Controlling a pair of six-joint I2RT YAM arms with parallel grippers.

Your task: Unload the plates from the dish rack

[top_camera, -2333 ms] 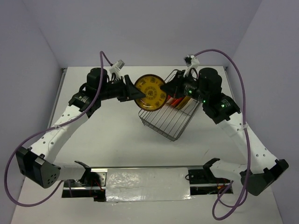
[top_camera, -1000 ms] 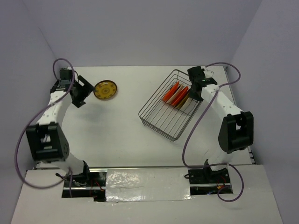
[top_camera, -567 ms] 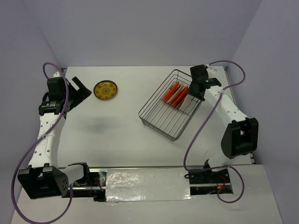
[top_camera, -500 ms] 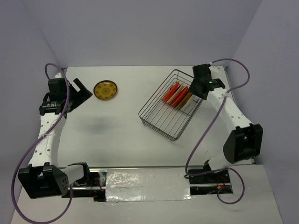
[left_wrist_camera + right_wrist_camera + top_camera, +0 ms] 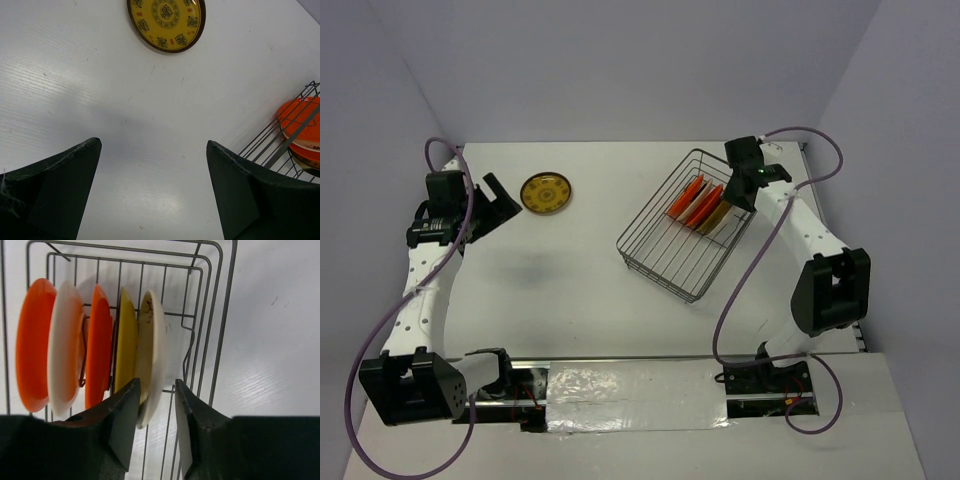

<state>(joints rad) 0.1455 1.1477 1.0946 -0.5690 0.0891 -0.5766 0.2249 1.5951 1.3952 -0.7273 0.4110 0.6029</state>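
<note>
1. Pale lilac walls close in a white table top; the dark grey wire dish rack sits askew on its right half.
2. What has changed: a couple of seconds ago my left gripper was carrying the dark yellow round plate with a ring pattern by the rack's edge; now that plate lies flat at the far left of the table, well apart from the rack; so one plate is unloaded.
3. That left gripper has drawn back just beside the plate; its jaws are spread as wide as they go and hold nothing.
4. My right gripper has meanwhile swung to the rack's far end; its jaws stand part-way apart, astride the lower rim of the cream-white round plate with a dark blotch; a sliver of gap seems to show at the right pad, though the view is too close to be sure whether the left pad touches; I judge it not yet gripped.
5. Five plates stand upright between the tines: two bright orange plates, a plain white plate, a second dark yellow plate and the cream one; most of the job remains, and clamping the cream one looks next.
</note>
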